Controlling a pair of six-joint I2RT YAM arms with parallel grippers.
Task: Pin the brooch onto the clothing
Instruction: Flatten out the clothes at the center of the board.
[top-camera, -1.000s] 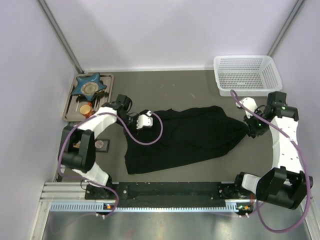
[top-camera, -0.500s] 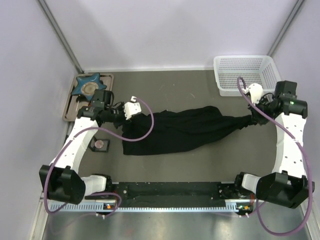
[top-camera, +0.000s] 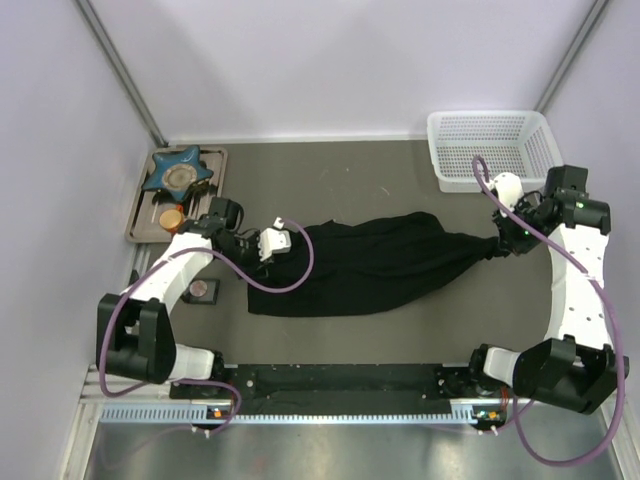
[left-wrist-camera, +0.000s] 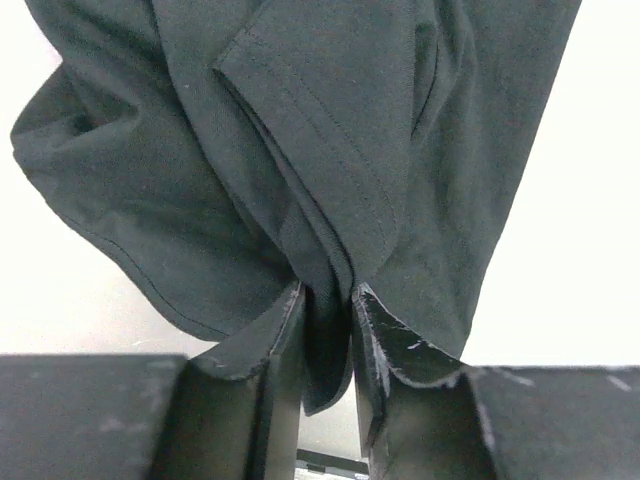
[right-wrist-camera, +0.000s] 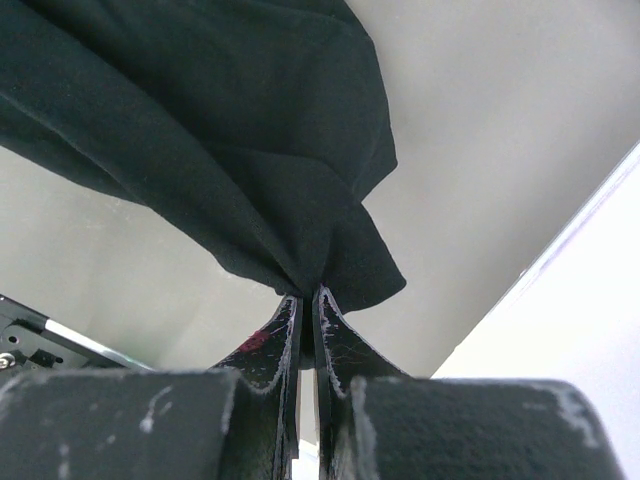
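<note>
Arms are reaching apart, left gripper (left-wrist-camera: 327, 295) and right gripper (right-wrist-camera: 307, 297) each pinching the T-shirt (top-camera: 370, 265); folds are hiding its print.

The top camera is looking down from behind; both wrist cameras are sitting close, facing forward. All are sharing the clothing (top-camera: 370, 265).

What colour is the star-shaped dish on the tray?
The dish is blue, seen best in the top view.

LIGHT bright, even, overhead | SHADOWS soft, faint | GLARE tabletop (left-wrist-camera: 590, 200) bleached near-white in wrist views | FOCUS top view sharp; left claw (left-wrist-camera: 327, 320) blurred near lens | DETAIL black shirt (top-camera: 380, 262) folds murky from above
</note>
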